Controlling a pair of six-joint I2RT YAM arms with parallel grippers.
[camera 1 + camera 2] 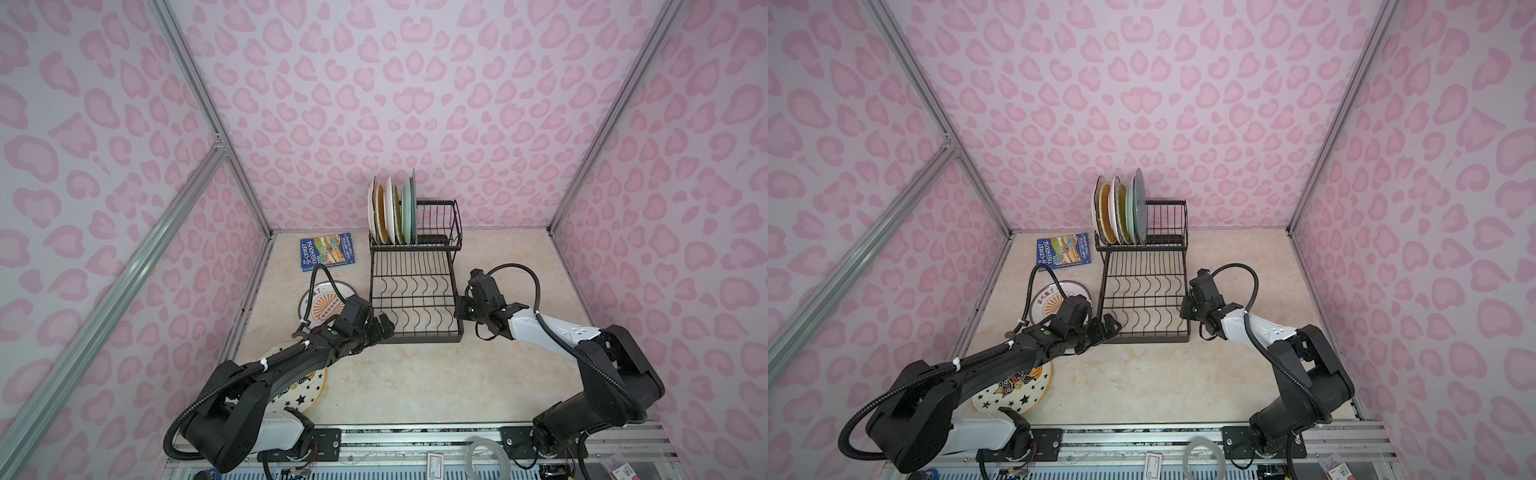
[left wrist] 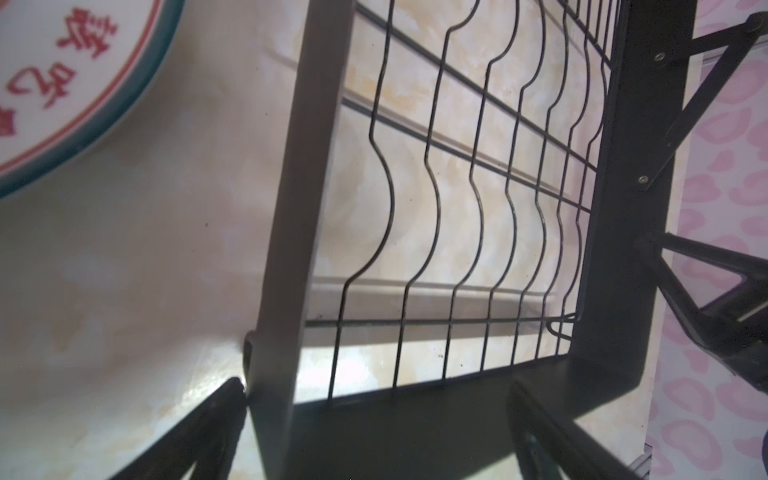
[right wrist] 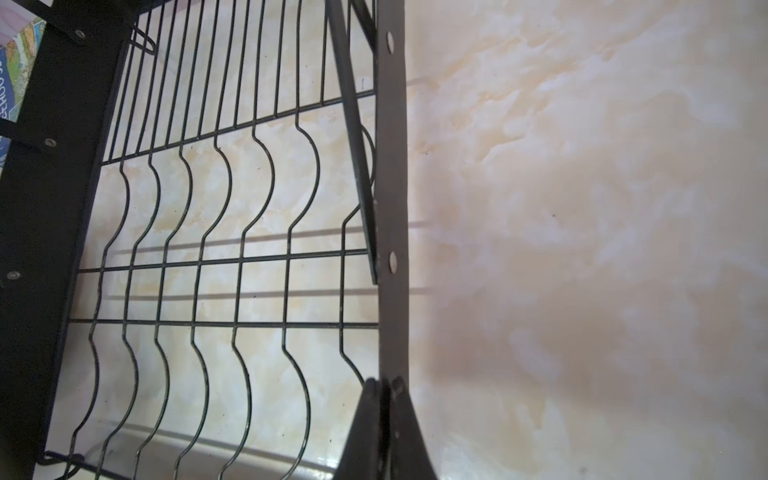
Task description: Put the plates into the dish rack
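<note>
Six plates [image 1: 390, 212] stand upright in the left of the dish rack's [image 1: 415, 248] raised basket, far middle. A sunburst plate [image 1: 322, 305] and a starred plate [image 1: 305, 392] lie flat at left. The left gripper [image 1: 384, 330] gapes wide around the rack's near-left corner, holding nothing. The right gripper [image 1: 458, 309] is pinched closed at the right rim — gripping it or not, I cannot tell.
</note>
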